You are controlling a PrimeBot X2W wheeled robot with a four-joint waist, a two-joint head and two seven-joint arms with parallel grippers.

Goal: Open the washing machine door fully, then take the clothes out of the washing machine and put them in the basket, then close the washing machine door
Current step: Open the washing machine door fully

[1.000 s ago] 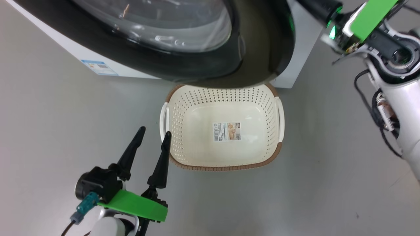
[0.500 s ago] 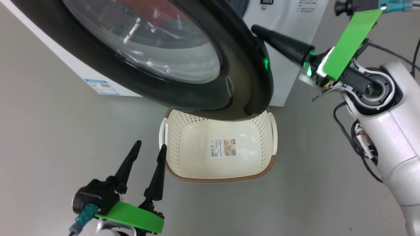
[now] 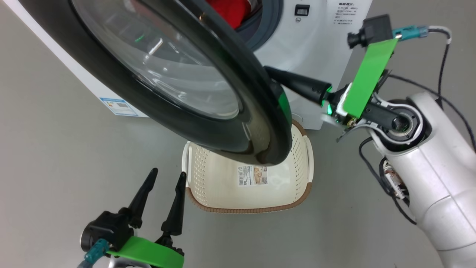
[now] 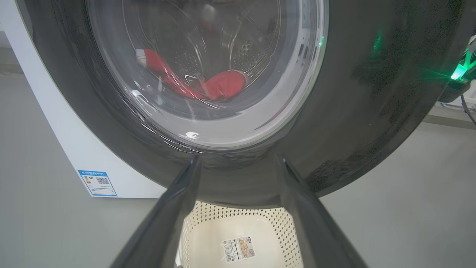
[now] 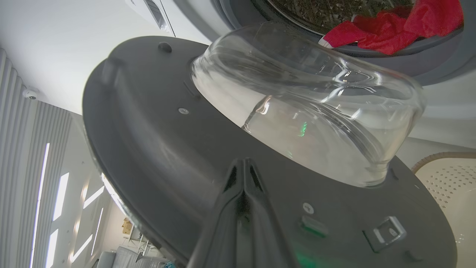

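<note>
The washing machine door (image 3: 260, 123), black-rimmed with a clear glass bowl (image 5: 308, 111), stands partly swung out from the white washing machine (image 3: 316, 44). My right gripper (image 3: 275, 74) is shut, holding nothing. Its closed tips (image 5: 243, 163) rest against the door's grey inner face, just behind the rim. Red clothes (image 5: 390, 29) lie in the drum and also show through the glass (image 4: 219, 85). The cream basket (image 3: 293, 186) sits on the floor below the door, holding no clothes. My left gripper (image 3: 165, 176) hangs open beside the basket's left side, fingers (image 4: 186, 186) pointing at the door.
Grey floor (image 3: 55, 149) spreads around the machine and basket. A small blue label (image 3: 119, 106) marks the machine's base at the left. My right arm's white forearm (image 3: 431, 175) fills the right side, with cables along it. The door overhangs the basket's far half.
The door has swung further out from the machine with my shut right gripper behind its rim, uncovering the red clothes. The head camera has shifted. My left gripper stays open by the basket.
</note>
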